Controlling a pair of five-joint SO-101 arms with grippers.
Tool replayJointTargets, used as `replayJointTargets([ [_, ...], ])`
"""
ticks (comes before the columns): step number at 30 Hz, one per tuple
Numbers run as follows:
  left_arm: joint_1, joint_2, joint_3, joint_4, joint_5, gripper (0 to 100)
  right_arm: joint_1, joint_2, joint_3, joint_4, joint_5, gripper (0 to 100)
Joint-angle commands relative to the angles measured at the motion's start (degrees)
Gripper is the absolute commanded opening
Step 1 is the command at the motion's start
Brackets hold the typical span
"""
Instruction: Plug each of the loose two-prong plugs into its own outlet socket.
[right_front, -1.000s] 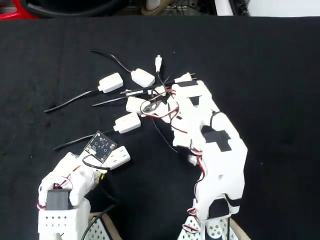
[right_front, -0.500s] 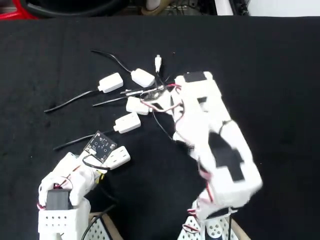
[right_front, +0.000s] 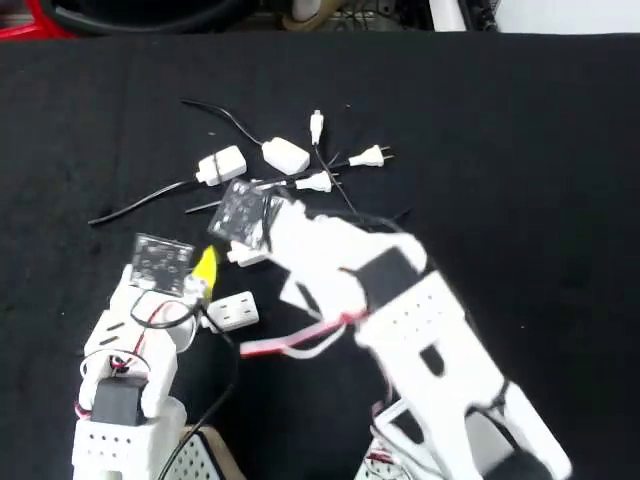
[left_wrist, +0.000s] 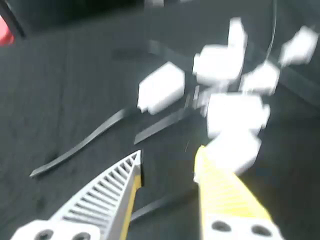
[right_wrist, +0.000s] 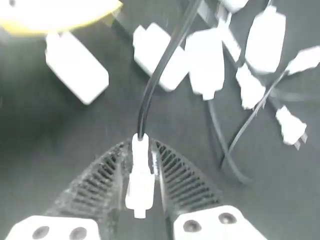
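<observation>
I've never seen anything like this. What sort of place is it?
Probably a robotics lab bench: a left arm and a right arm at a black table strewn with plugs, sockets and cords.

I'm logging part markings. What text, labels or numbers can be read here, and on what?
None can be read.
The white outlet sockets and loose plugs show no legible marking.
Any print on the arms' circuit boards is too blurred to read.

Bright, even light lies soft over the black table (right_front: 560, 150).
</observation>
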Motion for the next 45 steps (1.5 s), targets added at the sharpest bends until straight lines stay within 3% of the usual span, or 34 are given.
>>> replayJointTargets([
  [1,3.30,-0.18,-3.21,-5.89,5.45,24,-6.07,-8.57,8.75,-11.34,-1.49,1.1],
  [9,14.46,-0.18,-3.30,-8.26,8.44,25,-6.15,-17.19,19.65,-20.04,-1.76,1.1],
  [14,15.69,-0.18,-4.26,-7.91,5.89,24,-6.07,-18.24,20.53,-20.22,-1.85,1.1],
  [20,4.35,-0.18,-5.05,-1.49,2.99,25,1.85,-18.07,17.89,-20.13,-8.00,1.1],
  [26,-7.34,-0.18,-7.52,16.35,-14.51,24,12.22,-13.49,11.21,-20.22,-22.24,1.1],
  [30,-18.15,-0.26,-5.76,23.56,-26.29,25,6.51,-12.18,16.48,-24.62,-24.62,1.1],
  [33,-21.85,-0.26,-3.74,25.93,-31.65,24,1.49,-14.64,26.59,-35.43,-28.40,1.2],
  [38,-24.13,-0.26,0.04,25.85,-32.44,24,-6.24,-18.68,41.71,-54.42,-33.85,1.2],
  [41,-25.01,-0.26,2.07,26.20,-32.44,24,-8.26,-18.77,43.47,-56.62,-40.09,1.2],
  [45,-25.63,-0.26,4.88,26.02,-32.35,24,-9.32,-17.36,44.35,-56.79,-40.62,1.2],
])
